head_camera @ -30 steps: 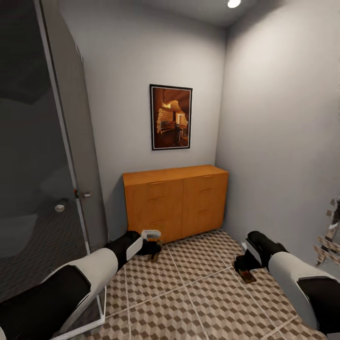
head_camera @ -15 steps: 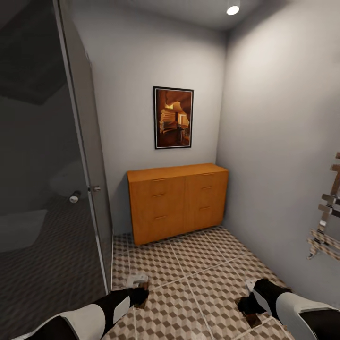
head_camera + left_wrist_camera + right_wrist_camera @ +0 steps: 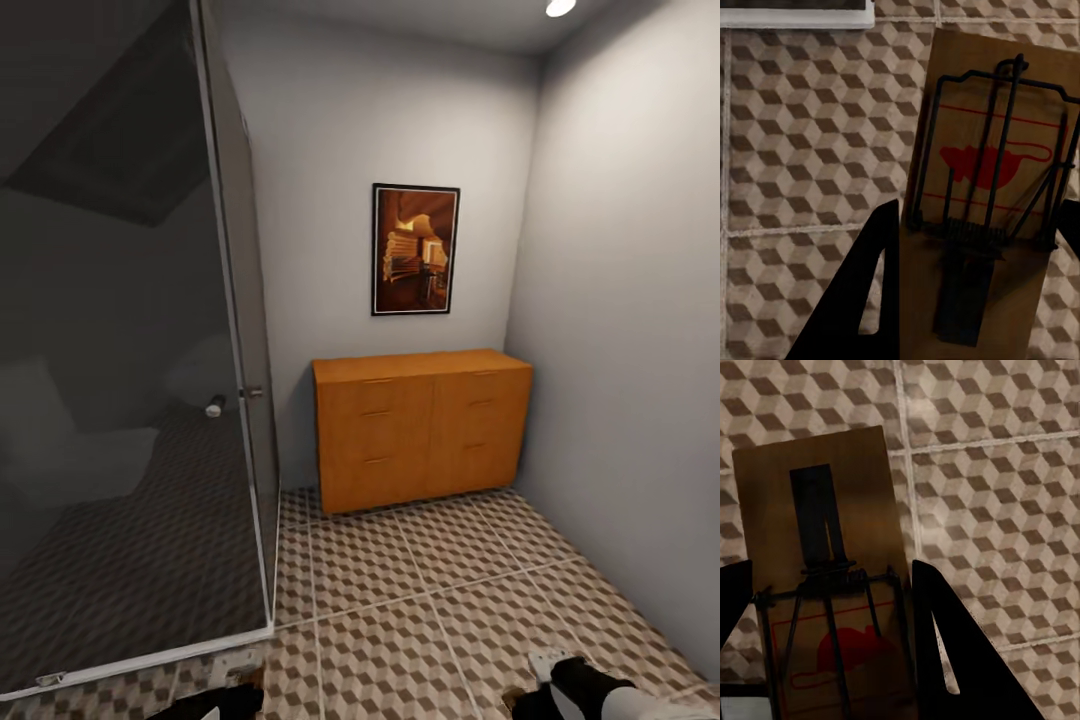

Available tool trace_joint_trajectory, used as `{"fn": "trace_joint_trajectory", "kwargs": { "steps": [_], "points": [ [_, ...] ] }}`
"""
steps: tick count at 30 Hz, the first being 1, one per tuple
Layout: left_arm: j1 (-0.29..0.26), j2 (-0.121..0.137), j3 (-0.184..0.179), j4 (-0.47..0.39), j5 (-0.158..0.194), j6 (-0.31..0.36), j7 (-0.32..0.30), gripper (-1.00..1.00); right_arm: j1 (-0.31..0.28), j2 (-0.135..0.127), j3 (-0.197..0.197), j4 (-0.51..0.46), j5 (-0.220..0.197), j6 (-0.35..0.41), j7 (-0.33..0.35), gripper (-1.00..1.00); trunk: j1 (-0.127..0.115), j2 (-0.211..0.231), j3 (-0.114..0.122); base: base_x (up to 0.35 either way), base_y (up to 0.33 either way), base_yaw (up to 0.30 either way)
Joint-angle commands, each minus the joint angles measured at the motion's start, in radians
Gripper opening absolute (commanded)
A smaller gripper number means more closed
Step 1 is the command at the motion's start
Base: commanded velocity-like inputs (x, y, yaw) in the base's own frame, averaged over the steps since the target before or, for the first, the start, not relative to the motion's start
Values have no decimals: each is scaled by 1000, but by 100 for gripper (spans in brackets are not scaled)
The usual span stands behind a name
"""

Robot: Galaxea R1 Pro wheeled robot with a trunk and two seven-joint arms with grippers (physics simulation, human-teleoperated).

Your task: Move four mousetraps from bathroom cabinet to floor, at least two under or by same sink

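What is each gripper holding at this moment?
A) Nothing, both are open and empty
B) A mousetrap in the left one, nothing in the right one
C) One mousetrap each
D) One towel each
C: in the left wrist view a mousetrap sits between the left gripper's fingers, and in the right wrist view another mousetrap sits between the right gripper's fingers, both above the floor.
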Motion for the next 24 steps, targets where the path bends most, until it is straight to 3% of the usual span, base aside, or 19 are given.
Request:
{"fn": "trace_joint_trajectory", "kwargs": {
  "steps": [1,5,8,16,24],
  "points": [
    [12,14,-8,-1,33,2,7,-100,23,0,6,1,1,-14,4,-100,0,-1,-1,0,0,299],
    [36,46,-7,0,119,0,6,-100,79,0,5,1,1,-51,0,-100,0,-1,-1,0,0,300],
    [46,53,-8,0,143,-1,6,-100,96,0,5,1,1,-66,-1,-100,0,-1,-1,0,0,187],
    [68,48,-9,0,154,1,4,-100,105,-1,3,1,2,-91,-3,-100,0,-1,-1,0,0,57],
    [84,29,-9,0,156,1,4,-100,121,-2,4,1,2,-132,-4,-100,0,-1,4,0,0,249]
  ]
}}
